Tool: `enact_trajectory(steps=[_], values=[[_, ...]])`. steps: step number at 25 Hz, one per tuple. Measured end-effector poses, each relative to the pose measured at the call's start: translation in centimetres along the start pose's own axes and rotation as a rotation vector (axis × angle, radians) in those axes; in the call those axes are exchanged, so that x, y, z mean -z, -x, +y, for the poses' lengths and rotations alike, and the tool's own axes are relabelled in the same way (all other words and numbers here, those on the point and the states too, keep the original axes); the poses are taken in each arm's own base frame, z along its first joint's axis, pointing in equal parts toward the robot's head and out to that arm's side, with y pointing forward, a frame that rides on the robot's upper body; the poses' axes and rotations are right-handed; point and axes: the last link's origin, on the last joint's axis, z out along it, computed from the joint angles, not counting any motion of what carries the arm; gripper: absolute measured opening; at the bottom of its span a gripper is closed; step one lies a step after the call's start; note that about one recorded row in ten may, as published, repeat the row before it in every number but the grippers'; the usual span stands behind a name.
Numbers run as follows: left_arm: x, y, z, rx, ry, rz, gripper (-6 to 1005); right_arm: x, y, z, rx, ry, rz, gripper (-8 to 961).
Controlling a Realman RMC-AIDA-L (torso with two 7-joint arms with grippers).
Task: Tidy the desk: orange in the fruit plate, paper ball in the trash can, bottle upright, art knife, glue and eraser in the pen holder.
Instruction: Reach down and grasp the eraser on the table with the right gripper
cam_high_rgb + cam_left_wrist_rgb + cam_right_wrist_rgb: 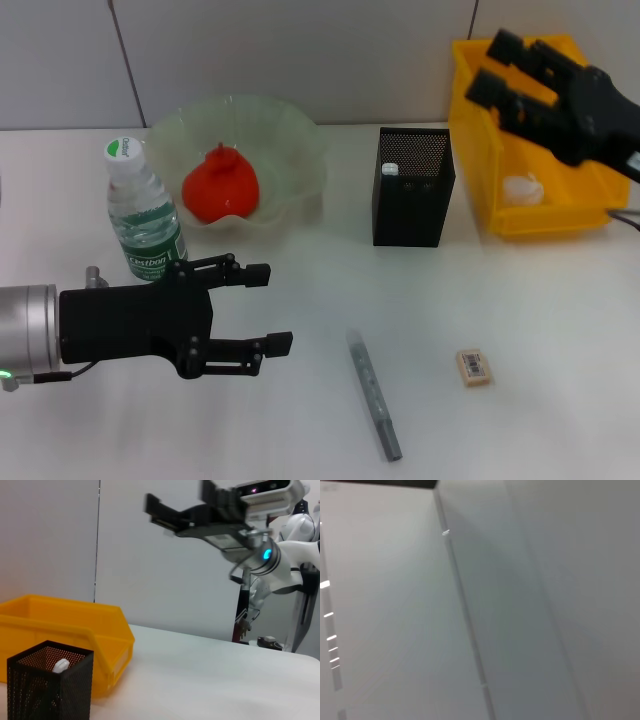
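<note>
Our left end effector hangs spread and empty over the desk with the art knife just off its fingertips, probably our next pick, while the right end effector, also spread, sits above the yellow bin.

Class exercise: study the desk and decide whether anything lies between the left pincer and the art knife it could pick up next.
Nothing visible does. The left pincer hovers open above bare desk, and the art knife lies flat to its right with only bare desk surface between them. The bottle stands behind the pincer, off that line; the eraser lies beyond the knife.
</note>
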Motion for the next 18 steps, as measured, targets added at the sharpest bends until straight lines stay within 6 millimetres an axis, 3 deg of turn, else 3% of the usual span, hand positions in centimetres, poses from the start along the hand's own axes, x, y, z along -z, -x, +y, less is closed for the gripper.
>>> enact_trajectory(steps=[9, 18], values=[[0.2, 0.1, 0.1, 0.014, 0.000, 0.001, 846, 1.7, 1.1, 1.1, -0.018, 0.190, 0.360, 822], [0.4, 0.0, 0.0, 0.023, -0.008, 0.010, 846, -1.1, 1.6, -0.4, 0.005, 0.194, 0.868, 821]])
